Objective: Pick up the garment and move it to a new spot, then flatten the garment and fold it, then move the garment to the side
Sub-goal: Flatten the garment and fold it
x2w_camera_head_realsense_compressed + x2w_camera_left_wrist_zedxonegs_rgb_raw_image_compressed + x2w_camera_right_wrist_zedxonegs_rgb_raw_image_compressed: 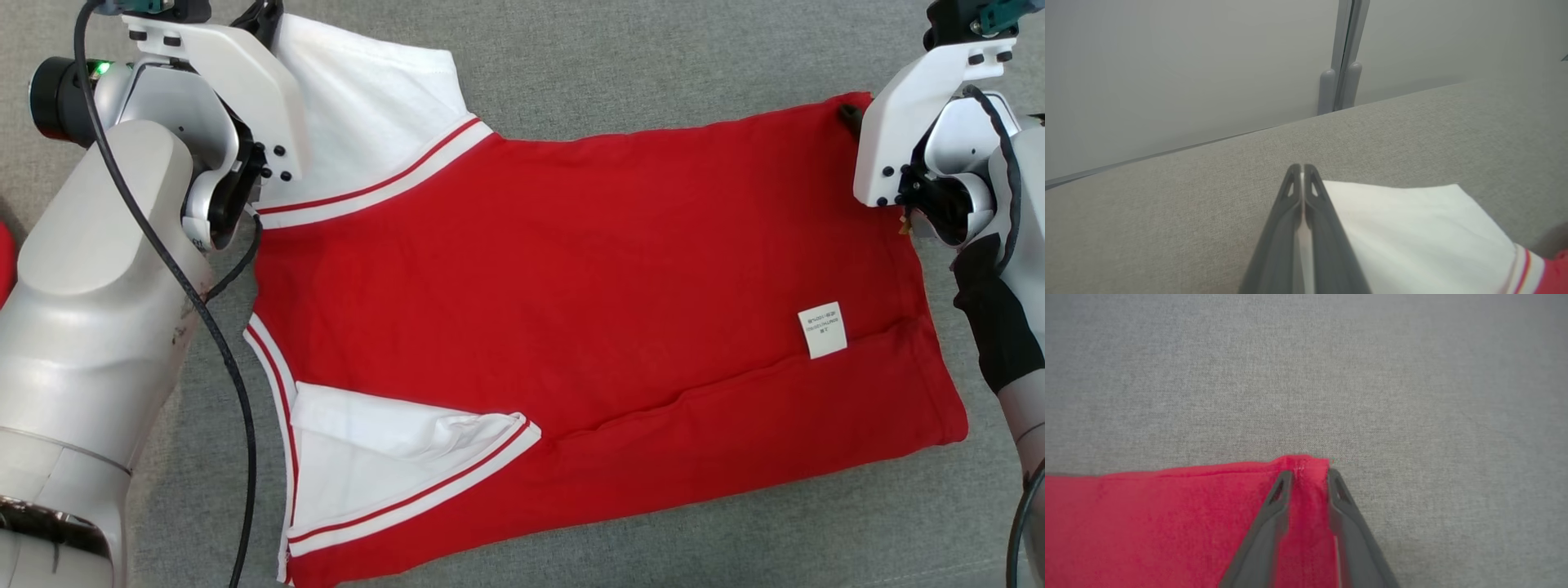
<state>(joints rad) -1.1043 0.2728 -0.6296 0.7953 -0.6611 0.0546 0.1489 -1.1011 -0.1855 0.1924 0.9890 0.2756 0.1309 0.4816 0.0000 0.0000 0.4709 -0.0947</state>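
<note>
The red garment [571, 286] lies spread flat on the grey tabletop [653, 73], taken at its two far corners, I think so that the far edge can be pulled smooth or folded toward the robot. The left pincer [1302, 169] is closed tight on the white sleeve [1412, 228] edge; the right pincer [1309, 474] stands half-narrow astride the red hem corner [1306, 461], and I cannot tell if it pinches already. Beyond the far edge the tabletop is free.

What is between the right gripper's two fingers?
A red corner of the garment, bunched between the right gripper's spread fingers, as the right wrist view shows.
</note>
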